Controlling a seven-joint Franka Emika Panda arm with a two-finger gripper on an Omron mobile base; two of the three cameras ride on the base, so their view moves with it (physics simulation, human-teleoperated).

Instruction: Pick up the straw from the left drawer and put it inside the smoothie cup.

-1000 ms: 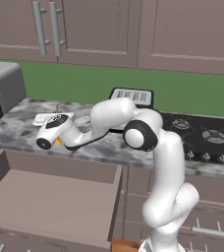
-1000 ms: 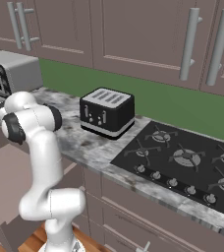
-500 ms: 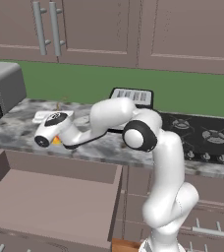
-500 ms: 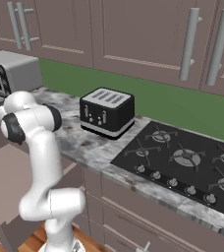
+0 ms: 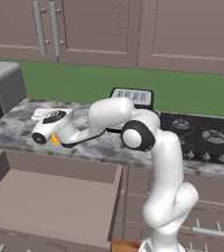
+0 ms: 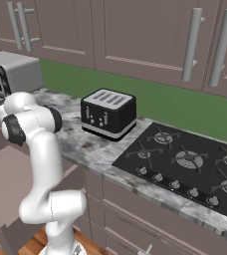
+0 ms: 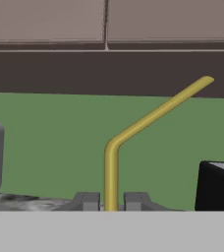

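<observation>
My gripper (image 7: pixel 112 201) stands closed on the straw (image 7: pixel 111 167) above the marble counter (image 5: pixel 15 129), the two dark tips pinching the lower end while the shaft rises straight up, then kinks and slants away toward the wall cabinets (image 7: pixel 104 24). In the left base view the hand hangs over the counter just in front of the green backsplash (image 5: pixel 84 83), left of the black toaster (image 5: pixel 131 96), with a thin tan tip of the straw (image 5: pixel 60 100) poking up behind the wrist. A small patch of yellow-orange shows just under the hand there; I take it for the smoothie cup (image 5: pixel 55 140), though too little of it is visible to be sure, and I cannot tell whether the straw's lower end is already over its mouth, inside it, or beside it.

The left drawer (image 5: pixel 50 202) stands pulled out below the counter edge, its flat bottom bare where I can see it, so I judge the pickup as done. The carry from the drawer up to counter height also looks finished. What is left, by my reading, is the placement: lining the straw's lower end with the cup, lowering it in, and letting go so it stays leaning inside. The silver toaster oven (image 5: pixel 3 88) sits well to the left of the hand, clear of that work.
</observation>
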